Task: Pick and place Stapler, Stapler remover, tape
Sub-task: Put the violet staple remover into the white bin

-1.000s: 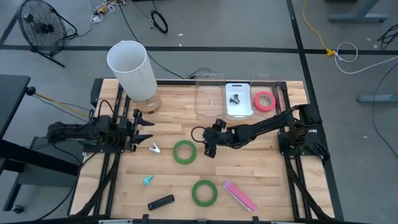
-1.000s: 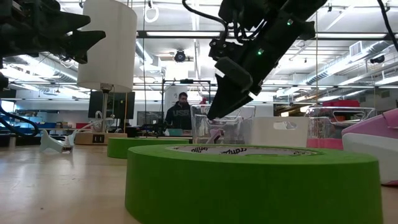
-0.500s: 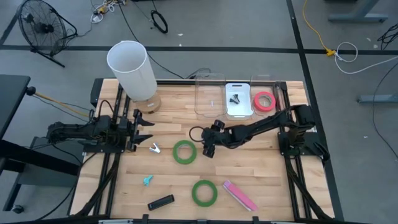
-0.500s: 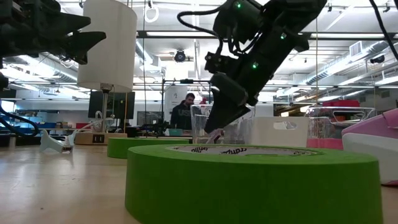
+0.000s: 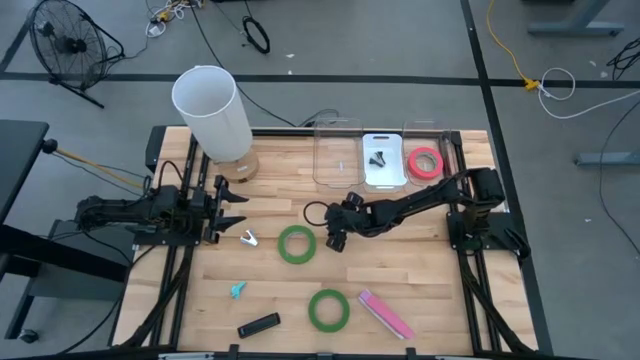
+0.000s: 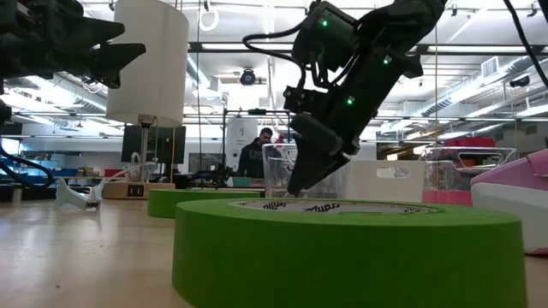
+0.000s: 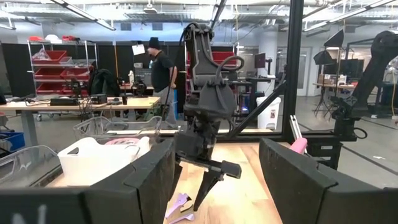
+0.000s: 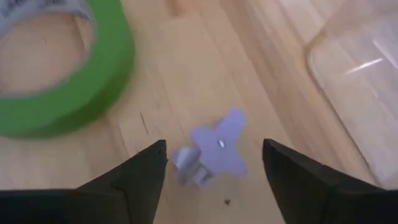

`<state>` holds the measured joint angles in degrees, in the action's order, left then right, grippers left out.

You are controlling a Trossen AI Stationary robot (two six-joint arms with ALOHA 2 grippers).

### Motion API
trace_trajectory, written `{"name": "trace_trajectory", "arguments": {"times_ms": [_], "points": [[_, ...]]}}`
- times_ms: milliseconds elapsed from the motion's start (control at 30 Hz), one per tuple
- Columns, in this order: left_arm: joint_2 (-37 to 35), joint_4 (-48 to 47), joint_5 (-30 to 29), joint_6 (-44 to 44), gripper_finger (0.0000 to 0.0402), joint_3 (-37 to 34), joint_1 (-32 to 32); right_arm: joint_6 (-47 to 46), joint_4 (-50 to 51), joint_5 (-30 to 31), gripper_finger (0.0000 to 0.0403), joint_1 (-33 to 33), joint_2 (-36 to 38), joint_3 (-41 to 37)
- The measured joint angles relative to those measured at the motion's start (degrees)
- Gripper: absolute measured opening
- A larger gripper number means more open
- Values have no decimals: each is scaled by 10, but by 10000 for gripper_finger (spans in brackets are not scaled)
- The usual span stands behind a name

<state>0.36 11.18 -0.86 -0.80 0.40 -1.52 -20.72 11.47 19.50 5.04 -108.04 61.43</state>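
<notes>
Right gripper poised over a small purple staple remover, fingers apart.

The left gripper point(image 5: 232, 208) waits at the table's left, jaws wide. The right gripper point(image 5: 335, 238) hovers near a green tape roll point(image 5: 296, 244); a closing finger could nudge the staple remover point(image 8: 214, 152) aside or clip the roll. Both wrist views show the remover between the fingers; the high view hides it but shows the red tape point(image 5: 425, 161) binned.

Right gripper point(image 5: 333, 241) low over the table point(image 5: 420, 290), just beside a green tape roll point(image 5: 296, 244). Second green roll point(image 5: 328, 310) nearer front edge. Left gripper point(image 5: 238, 209) waits at left.
</notes>
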Motion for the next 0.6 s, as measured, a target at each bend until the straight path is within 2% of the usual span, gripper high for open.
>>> {"name": "trace_trajectory", "arguments": {"times_ms": [100,267,300,600], "points": [[0,0,0,0,236,0,0,-12,4,-6,196,-1,-2,0],[0,0,0,0,236,0,0,-10,7,-11,33,-1,-4,0],[0,0,0,0,236,0,0,-8,7,-11,17,-1,-4,0],[0,0,0,0,236,0,0,-2,4,-55,2,-4,-4,0]]}}
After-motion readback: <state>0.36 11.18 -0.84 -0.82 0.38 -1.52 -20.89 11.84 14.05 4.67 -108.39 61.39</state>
